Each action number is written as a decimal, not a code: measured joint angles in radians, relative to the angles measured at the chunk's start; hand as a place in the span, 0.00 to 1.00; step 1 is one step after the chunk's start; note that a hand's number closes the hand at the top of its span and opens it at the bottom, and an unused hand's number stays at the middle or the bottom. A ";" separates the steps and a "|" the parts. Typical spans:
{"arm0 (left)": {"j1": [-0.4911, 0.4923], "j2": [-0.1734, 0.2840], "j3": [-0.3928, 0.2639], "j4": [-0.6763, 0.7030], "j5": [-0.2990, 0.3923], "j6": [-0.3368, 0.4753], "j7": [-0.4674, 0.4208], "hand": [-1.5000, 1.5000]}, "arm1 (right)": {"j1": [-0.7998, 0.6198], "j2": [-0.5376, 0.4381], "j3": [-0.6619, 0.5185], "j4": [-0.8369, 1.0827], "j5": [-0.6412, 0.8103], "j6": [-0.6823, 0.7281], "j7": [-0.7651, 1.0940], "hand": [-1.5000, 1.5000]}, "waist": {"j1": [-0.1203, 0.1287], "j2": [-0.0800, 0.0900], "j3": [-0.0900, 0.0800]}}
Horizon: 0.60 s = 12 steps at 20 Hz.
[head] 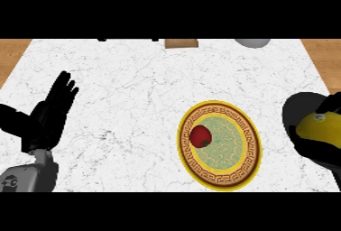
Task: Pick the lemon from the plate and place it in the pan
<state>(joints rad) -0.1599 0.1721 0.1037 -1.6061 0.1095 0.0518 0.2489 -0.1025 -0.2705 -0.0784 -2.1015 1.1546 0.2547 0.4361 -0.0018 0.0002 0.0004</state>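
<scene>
Two hands in frame. Right hand [331,108] fingers are curled over the yellow lemon [318,128], at the view's right edge over the black pan [300,106]. So the carry looks done, with release pending; can't tell if the lemon touches the pan floor. Next: uncurl and lift clear. Left hand [50,110] rests open at left, fingers straight, holding nothing. Plate [250,135] mid-counter holds a red fruit [201,136].
</scene>
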 measured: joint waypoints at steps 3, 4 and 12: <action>0.006 0.000 0.005 0.002 0.001 -0.004 -0.008 0.50 | 0.002 -0.045 -0.135 0.080 -0.091 -0.053 -0.093 1.00 | -0.001 0.000 0.000; 0.001 0.003 0.009 0.012 0.001 -0.006 -0.012 0.50 | 0.008 -0.060 -0.177 0.114 -0.120 -0.074 -0.129 1.00 | -0.001 0.000 0.000; 0.001 -0.011 -0.001 0.004 -0.011 0.000 -0.014 0.50 | -0.068 -0.165 -0.364 0.545 -0.253 -0.260 -0.420 1.00 | 0.008 0.002 0.001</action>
<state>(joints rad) -0.1588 0.1611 0.1031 -1.6024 0.0990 0.0517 0.2346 -0.1705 -0.4360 -0.4425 -1.5561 0.9019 -0.0048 0.0156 0.0059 0.0024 0.0010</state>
